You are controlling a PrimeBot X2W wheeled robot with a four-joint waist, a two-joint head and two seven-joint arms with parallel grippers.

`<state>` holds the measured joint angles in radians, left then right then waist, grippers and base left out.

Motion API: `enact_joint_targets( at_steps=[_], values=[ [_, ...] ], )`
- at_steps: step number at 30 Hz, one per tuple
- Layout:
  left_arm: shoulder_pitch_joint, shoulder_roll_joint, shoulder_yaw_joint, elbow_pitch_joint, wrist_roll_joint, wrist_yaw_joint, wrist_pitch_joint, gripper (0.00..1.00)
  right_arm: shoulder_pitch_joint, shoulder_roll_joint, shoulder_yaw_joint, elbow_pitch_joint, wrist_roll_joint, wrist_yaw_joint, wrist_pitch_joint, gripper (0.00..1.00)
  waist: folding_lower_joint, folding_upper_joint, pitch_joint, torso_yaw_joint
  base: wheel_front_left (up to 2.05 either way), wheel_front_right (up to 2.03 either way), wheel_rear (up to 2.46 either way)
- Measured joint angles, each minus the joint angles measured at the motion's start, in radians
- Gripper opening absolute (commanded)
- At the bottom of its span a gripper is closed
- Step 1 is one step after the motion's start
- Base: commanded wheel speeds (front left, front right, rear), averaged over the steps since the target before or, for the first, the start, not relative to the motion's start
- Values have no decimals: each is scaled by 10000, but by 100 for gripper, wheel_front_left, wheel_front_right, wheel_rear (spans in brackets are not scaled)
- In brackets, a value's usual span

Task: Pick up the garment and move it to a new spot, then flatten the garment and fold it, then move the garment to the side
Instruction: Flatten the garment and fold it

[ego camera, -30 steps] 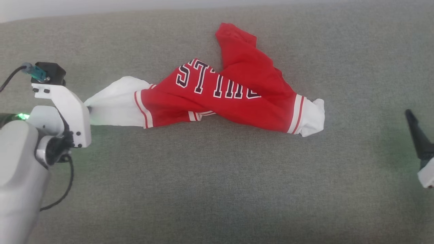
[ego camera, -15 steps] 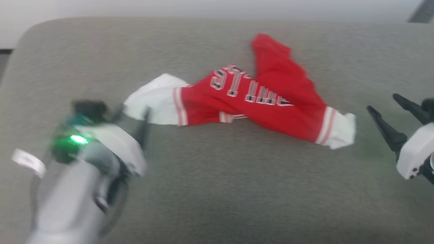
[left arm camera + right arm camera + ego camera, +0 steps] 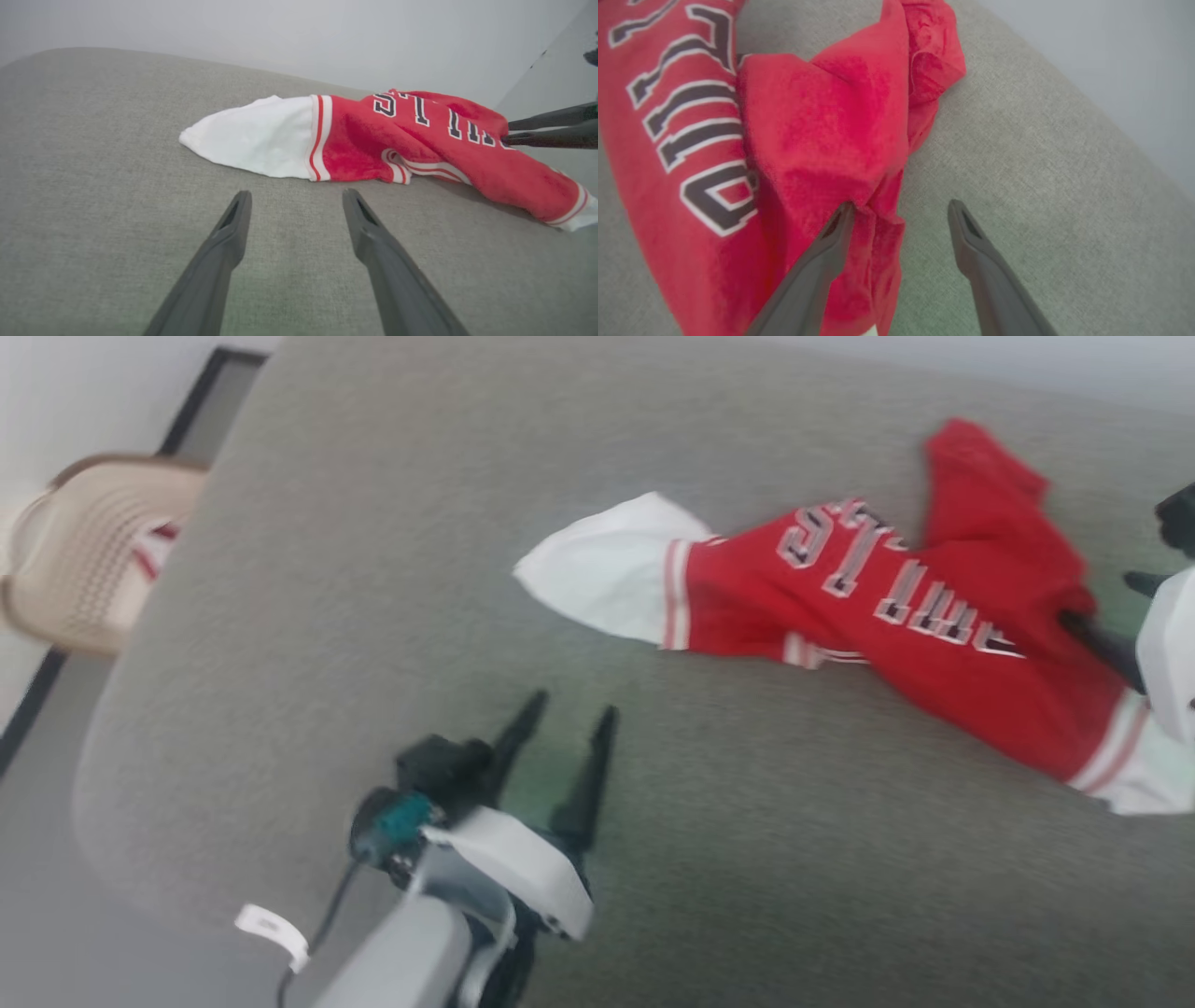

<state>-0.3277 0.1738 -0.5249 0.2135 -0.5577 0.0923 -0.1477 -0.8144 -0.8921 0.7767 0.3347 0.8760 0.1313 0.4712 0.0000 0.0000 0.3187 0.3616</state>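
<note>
Hovering just above the grey fabric-covered table (image 3: 373, 616), the left end effector (image 3: 572, 705) is keeping its two dark fingers spread apart with nothing between them, and it is pointing toward 1 o'clock in the head view. In the left wrist view this end effector (image 3: 296, 193) is facing a white sleeve (image 3: 252, 135) lying near its tips at 12 o'clock but not touching them. At the 3 o'clock edge of the head view the right end effector (image 3: 1103, 599) is reaching in over the red cloth. Its wrist view is showing the fingers parted (image 3: 901, 205), with one tip pressing against a raised red fold and the other standing over bare table (image 3: 1041, 163). A little of the fold's edge is sitting loosely in the gap. The garment (image 3: 896, 635) is lying crumpled in a long band on the table, running from 10 o'clock toward 4 o'clock across the right half of the head view. It has a white sleeve at each end, and its black lettering (image 3: 896, 588) is reading upside down. Off the table's edge at 9 o'clock, a beige basket (image 3: 93, 551) is sitting with something red and white inside.
</note>
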Motion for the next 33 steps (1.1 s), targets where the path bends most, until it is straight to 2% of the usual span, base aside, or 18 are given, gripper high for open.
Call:
enact_joint_targets(
  at_steps=[3, 6, 7, 12, 17, 26, 28, 30, 31, 32, 33],
  values=[
    [321, -105, -119, -255, 102, 167, -190, 100, -497, -255, 811, 167, 336, 0, 650, 100, 0, 0, 207, 410, 0, 0, 0],
    [502, -236, -176, -489, 82, 232, -313, 100, -974, -497, 1266, 205, 644, 2, 673, 2, 0, 0, 407, 718, 0, 0, 0],
    [546, -276, -186, -556, 44, 236, -326, 100, -1188, -577, 1275, 274, 662, 2, 476, 0, 0, 0, 471, 795, 0, 0, 0],
    [621, -355, -217, -617, 21, 263, -495, 100, -1921, -713, 1045, 963, 662, 2, -487, 0, 0, 0, 694, 1006, 0, 0, 0],
    [623, -562, -314, -681, -13, 232, -640, 100, -2778, -583, 640, 2468, 56, 2, -1607, 0, 0, 0, 948, 1156, 0, 0, 0],
    [324, -846, -533, -474, -12, 111, -832, 100, -4499, 527, -249, 5800, -2086, 2, -3758, 0, 0, 0, 1493, 1432, 0, 0, 0],
    [265, -865, -564, -376, -12, 86, -848, 100, -4866, 669, -428, 6458, -2861, 2, -4585, 0, 0, 0, 1562, 1495, 0, 0, 0],
    [166, -884, -585, -288, -10, 82, -880, 100, -4943, 1041, -679, 7051, -2909, 0, -4824, 0, 0, 0, 1546, 1504, 0, 0, 0],
    [140, -901, -585, -272, -2, 75, -913, 100, -4884, 1243, -704, 7290, -2892, -6, -4872, 7, 0, 0, 1526, 1488, 0, 0, 0],
    [134, -890, -581, -234, 19, 73, -918, 100, -4798, 1434, -685, 7430, -2922, 0, -4976, 41, 0, 0, 1498, 1460, 0, 0, 0],
    [132, -859, -558, -199, 23, 73, -920, 100, -4748, 1592, -677, 7536, -2961, 2, -5106, 100, 0, 0, 1467, 1415, 0, 0, 0]
  ],
)
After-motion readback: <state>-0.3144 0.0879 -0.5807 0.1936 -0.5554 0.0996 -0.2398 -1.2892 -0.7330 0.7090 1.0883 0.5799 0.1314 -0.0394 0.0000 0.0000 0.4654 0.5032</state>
